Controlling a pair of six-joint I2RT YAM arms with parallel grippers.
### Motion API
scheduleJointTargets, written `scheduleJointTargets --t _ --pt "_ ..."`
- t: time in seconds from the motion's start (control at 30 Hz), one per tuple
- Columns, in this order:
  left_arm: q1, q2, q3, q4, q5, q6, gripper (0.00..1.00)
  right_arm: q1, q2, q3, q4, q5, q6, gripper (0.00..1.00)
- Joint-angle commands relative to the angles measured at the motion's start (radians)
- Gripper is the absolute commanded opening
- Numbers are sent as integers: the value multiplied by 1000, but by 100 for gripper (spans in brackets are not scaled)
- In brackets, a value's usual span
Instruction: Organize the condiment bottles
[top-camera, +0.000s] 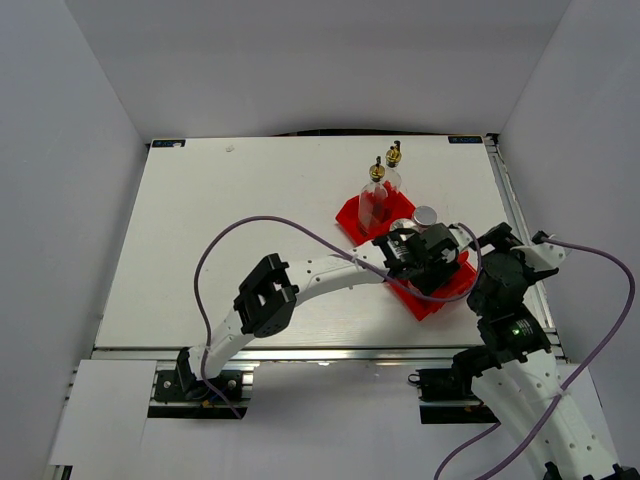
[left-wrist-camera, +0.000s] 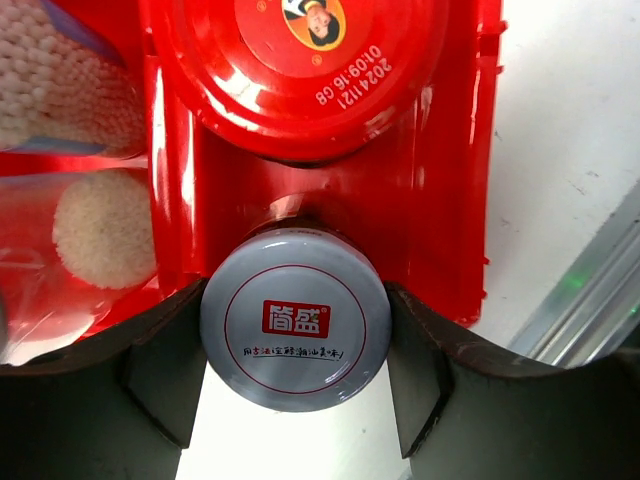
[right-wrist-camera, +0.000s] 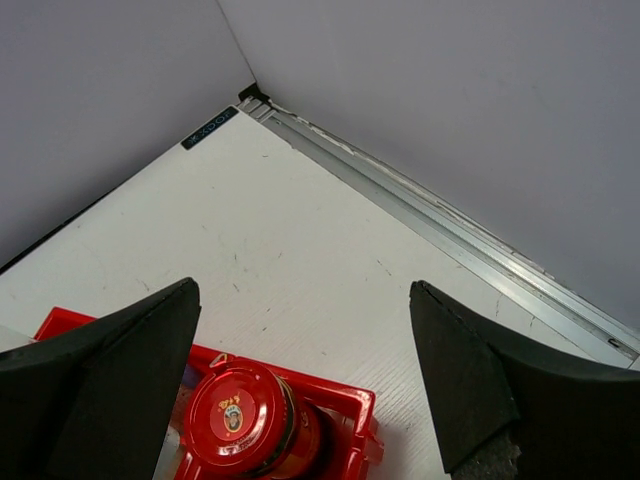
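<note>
At the near end of the red bin: silver-lidded shaker clamped by the sides in the closed left gripper.
Judged about midway. Already in the bin: red-lidded jar, glass bottle at the far end. Second glass bottle just beyond, second shaker alongside; cannot tell whether inside. Third shaker not made out. Right gripper spread wide, holding nothing. Left to do: seat and release the held shaker.
</note>
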Motion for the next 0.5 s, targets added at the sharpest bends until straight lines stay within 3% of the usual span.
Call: scheduleJointTargets --t 0.0,0.1,0.13,0.2,0.23,0.47 --pt "11 -40 41 91 6 8 38 -2 10 26 36 21 -2 89" --pt "22 -26 44 100 12 -6 45 -2 11 26 36 23 -2 89" --pt "25 -23 47 93 12 -10 67 -2 10 24 38 21 -2 89" --pt "28 -20 50 87 12 -14 75 -2 7 21 44 23 -2 89" --pt "28 -21 50 81 9 -14 98 -2 7 20 47 20 -3 89" --pt "28 -75 52 58 -20 23 98 -2 30 24 51 -8 -28 89"
